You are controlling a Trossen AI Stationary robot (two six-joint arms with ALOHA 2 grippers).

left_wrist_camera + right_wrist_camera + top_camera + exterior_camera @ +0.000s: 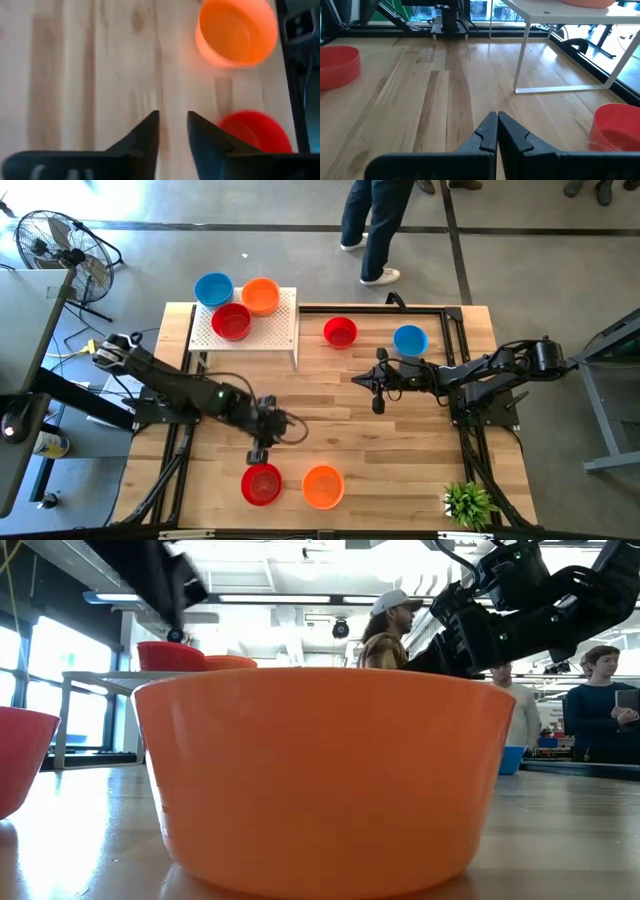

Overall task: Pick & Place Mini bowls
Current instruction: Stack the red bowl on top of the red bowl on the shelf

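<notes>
Seven mini bowls show in the high view. A red bowl (261, 483) and an orange bowl (323, 486) stand on their bases near the table's near edge. A red bowl (340, 332) and a blue bowl (410, 339) stand toward the far side. On the white stand (275, 330) sit a red bowl (231, 321) and an orange bowl (261, 295), with a blue bowl (213, 288) at its far left corner. My left gripper (257, 454) hovers just beyond the near red bowl (255, 131), narrowly open (173, 118). My right gripper (378, 388) hangs shut (497, 116) over mid-table.
A small green plant (468, 502) stands at the near right corner. A black frame (455, 330) runs along the table's far and right sides. People stand beyond the far edge (392, 630). Bare wood lies between the two grippers.
</notes>
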